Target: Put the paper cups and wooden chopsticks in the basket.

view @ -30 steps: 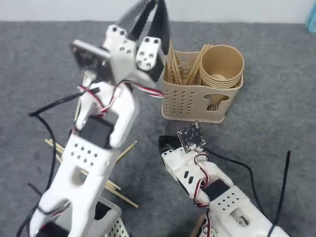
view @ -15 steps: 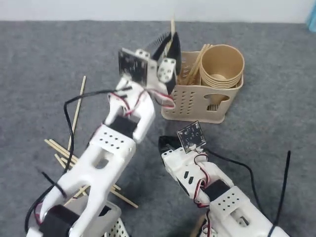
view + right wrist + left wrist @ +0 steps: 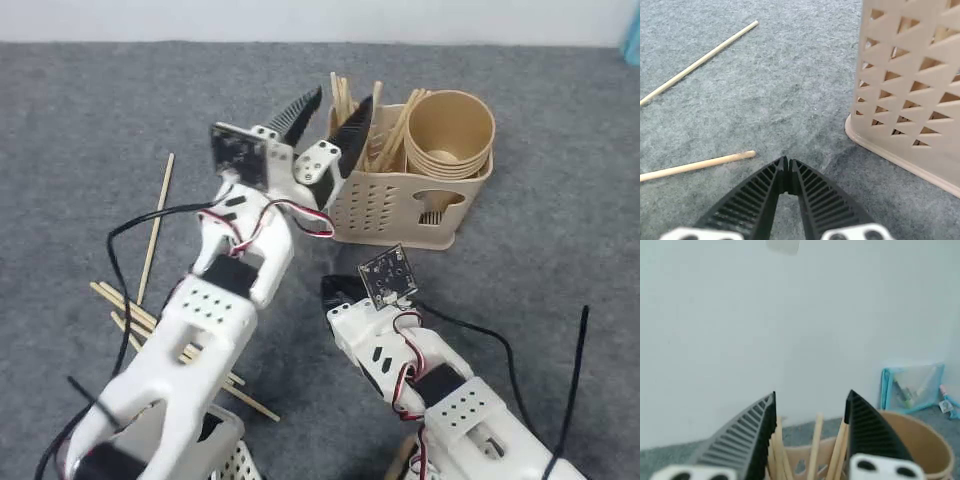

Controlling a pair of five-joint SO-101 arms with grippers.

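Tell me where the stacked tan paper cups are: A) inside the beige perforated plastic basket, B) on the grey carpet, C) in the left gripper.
A: the stacked tan paper cups stand in one compartment of the beige perforated plastic basket, next to the wooden chopsticks.

The right gripper [image 3: 788, 164] hangs low over the grey carpet [image 3: 790, 75], its two black ribbed fingers [image 3: 750, 205] closed against each other with nothing between them. Near the tips lies the rounded end of one wooden chopstick [image 3: 700, 165] — flat on the carpet and apart from the gripper — and a second chopstick [image 3: 700, 62] lies farther off, slanted. The beige basket [image 3: 910, 100] stands on the carpet beside them, its wall pierced with triangular holes, touching neither chopstick.
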